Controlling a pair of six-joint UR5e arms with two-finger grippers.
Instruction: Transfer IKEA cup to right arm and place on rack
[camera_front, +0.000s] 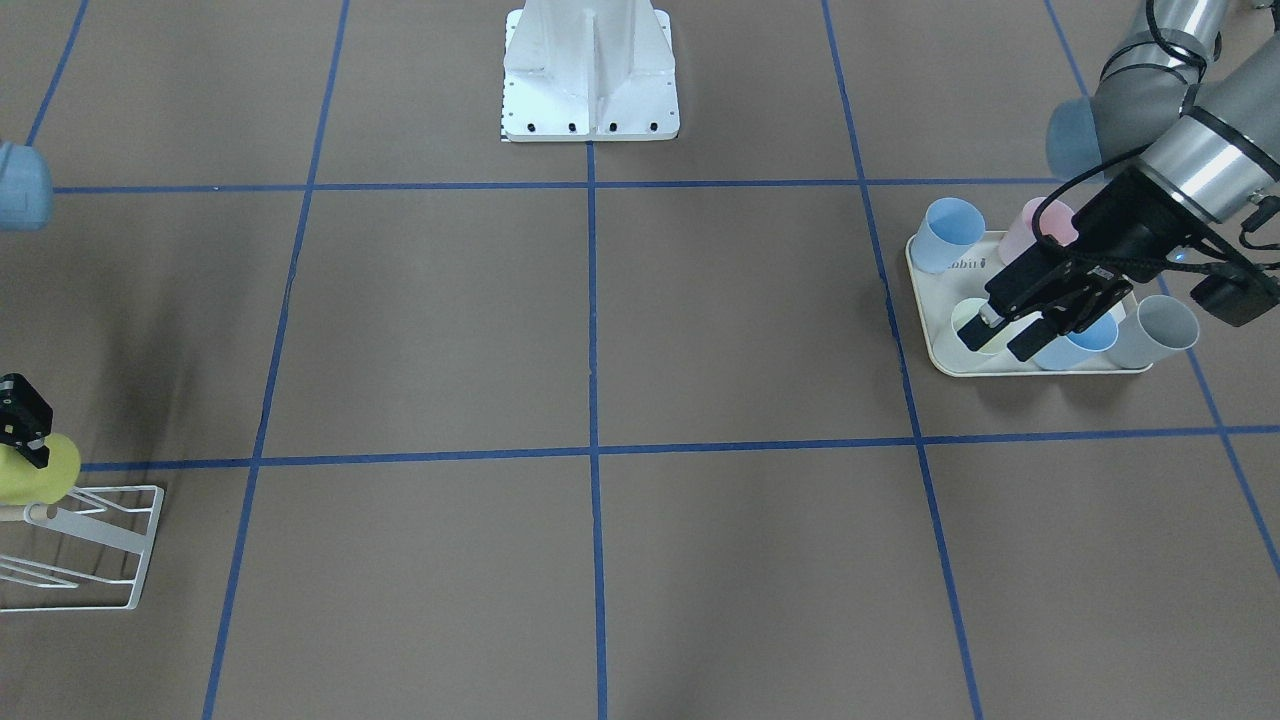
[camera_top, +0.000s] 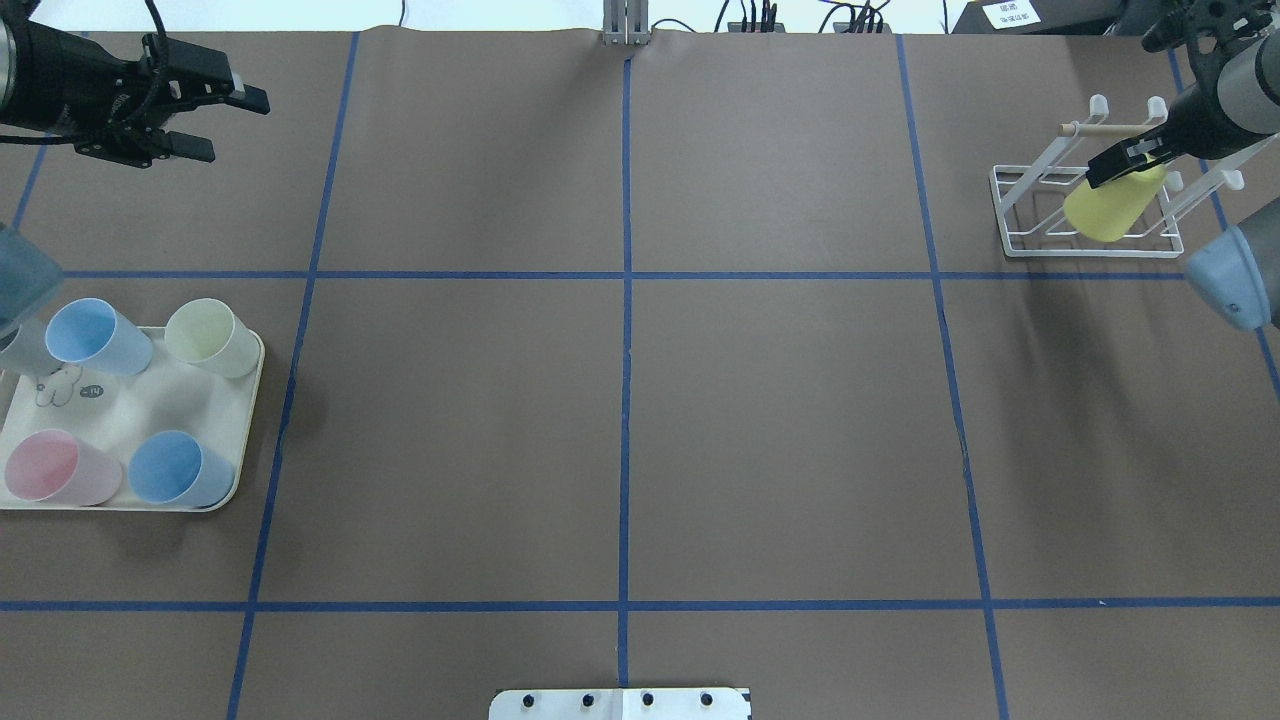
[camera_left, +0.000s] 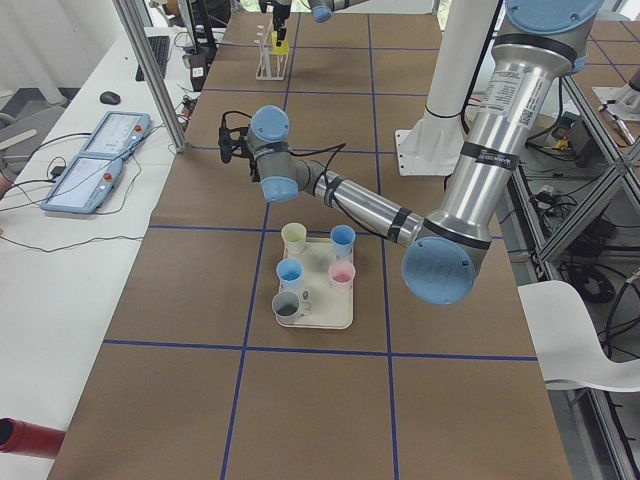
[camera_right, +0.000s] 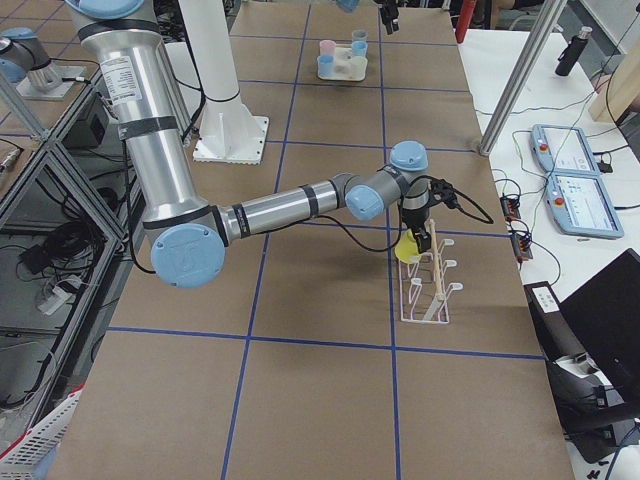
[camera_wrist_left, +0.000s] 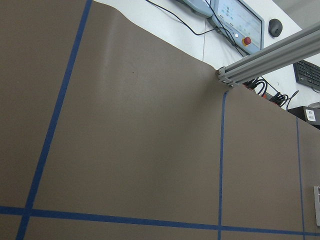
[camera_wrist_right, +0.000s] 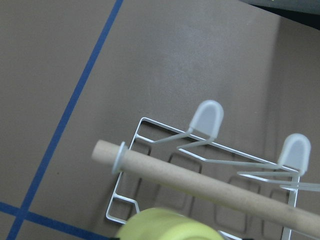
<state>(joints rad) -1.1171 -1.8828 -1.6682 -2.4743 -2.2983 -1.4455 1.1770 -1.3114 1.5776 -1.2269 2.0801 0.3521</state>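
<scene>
Okay, right end effector (camera_top: 1125, 160) is letting go of the yellow cup (camera_top: 1112, 205) on the rack (camera_top: 1090, 254); I'd open fully, then back away slowly; left end effector (camera_top: 226, 126) spread, empty

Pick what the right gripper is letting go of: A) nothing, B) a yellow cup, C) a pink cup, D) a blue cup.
B: the right gripper is opening, letting go of the yellow cup on the rack.
</scene>
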